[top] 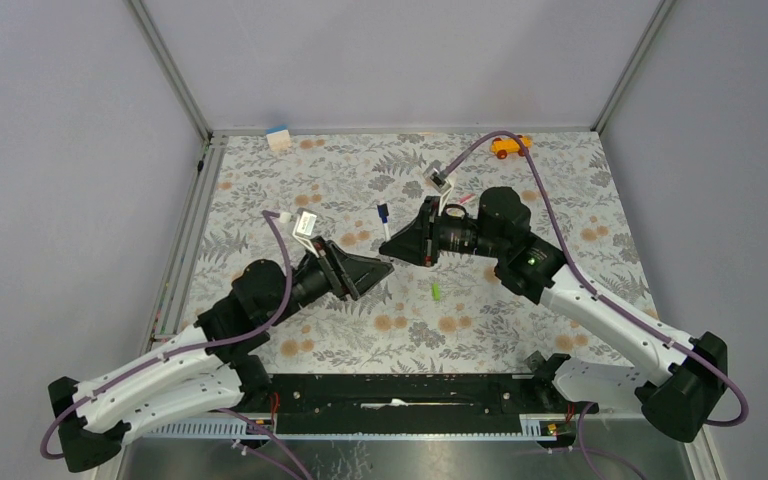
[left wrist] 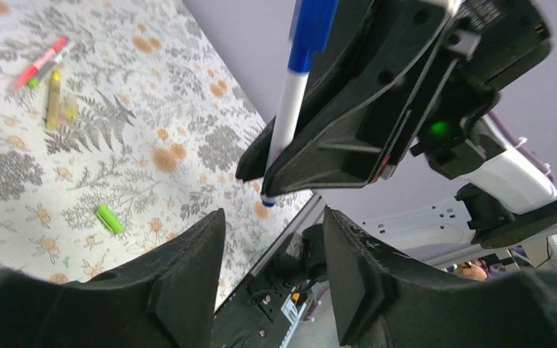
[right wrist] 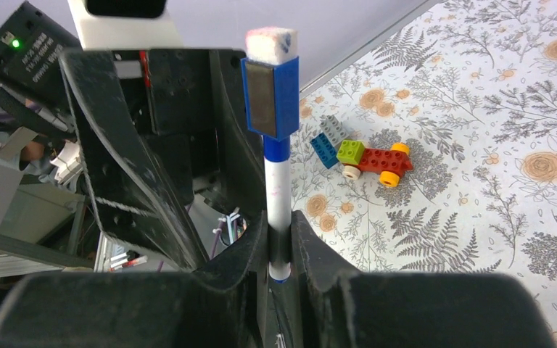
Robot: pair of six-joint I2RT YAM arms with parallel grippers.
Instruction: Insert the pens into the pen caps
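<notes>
A blue-capped white pen (right wrist: 278, 192) is pinched crosswise by the right gripper (right wrist: 279, 250); the spread, empty left gripper (left wrist: 272, 225) is positioned just left.

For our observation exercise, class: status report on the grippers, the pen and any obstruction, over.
Left gripper open, empty. Right gripper shut on white pen, blue eraser cap on its far end. Lime green cap lying loose. Nothing between the grippers.

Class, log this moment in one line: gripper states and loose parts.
left gripper: open, empty | right gripper: shut on white pen, blue cap on | lime green cap: lying loose
</notes>
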